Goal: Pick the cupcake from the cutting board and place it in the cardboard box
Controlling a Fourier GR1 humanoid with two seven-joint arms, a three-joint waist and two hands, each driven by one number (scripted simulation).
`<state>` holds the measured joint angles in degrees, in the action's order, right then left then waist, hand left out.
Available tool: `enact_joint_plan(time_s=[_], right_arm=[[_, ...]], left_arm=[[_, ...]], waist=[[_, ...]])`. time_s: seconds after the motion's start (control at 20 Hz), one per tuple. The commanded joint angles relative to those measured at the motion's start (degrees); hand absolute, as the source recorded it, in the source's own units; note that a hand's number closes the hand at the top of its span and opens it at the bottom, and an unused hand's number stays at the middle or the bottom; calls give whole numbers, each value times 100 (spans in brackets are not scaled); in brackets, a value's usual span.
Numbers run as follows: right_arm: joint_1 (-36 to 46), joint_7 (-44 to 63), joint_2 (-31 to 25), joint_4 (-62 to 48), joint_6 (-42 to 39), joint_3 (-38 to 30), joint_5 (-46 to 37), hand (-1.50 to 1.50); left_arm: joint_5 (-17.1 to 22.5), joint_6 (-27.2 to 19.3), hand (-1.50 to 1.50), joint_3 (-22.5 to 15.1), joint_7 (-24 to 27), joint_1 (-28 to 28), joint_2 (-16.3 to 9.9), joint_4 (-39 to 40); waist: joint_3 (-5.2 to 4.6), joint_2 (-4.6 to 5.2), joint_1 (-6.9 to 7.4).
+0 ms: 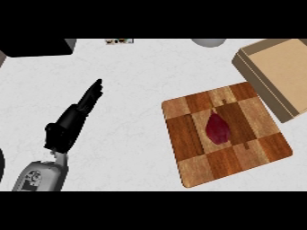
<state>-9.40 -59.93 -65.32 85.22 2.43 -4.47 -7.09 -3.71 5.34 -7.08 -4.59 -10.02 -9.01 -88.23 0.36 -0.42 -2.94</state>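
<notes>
We have yet to begin the pick: our left hand [73, 119] rests with fingers straight and holds nothing, well apart from the dark-red cupcake [217, 128] lying on the checkered wooden cutting board [189, 166]; next, a reach to it, then a carry to the tan cardboard box [285, 74]

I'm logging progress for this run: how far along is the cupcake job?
Nothing looks done yet: the cupcake lies on the cutting board, and what shows of the cardboard box is empty. Nothing is in hand; the left robot hand is open over the counter, well left of the board. The right robot hand is out of view. Grasping, carrying and placing all remain.
</notes>
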Motion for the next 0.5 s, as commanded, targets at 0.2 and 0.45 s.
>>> enact_joint_plan(time_s=[0.2,0.45], right_arm=[[54,-1605,-897,-2224,-1805,-1293,1553,150],[481,-1407,-1486,-3000,-2348,-1393,1784,150]], left_arm=[[72,179,0,-17,250,159,-45,41],[-104,116,0,-279,129,103,130,-14]], waist=[[-14,66,266],[-17,78,430]])
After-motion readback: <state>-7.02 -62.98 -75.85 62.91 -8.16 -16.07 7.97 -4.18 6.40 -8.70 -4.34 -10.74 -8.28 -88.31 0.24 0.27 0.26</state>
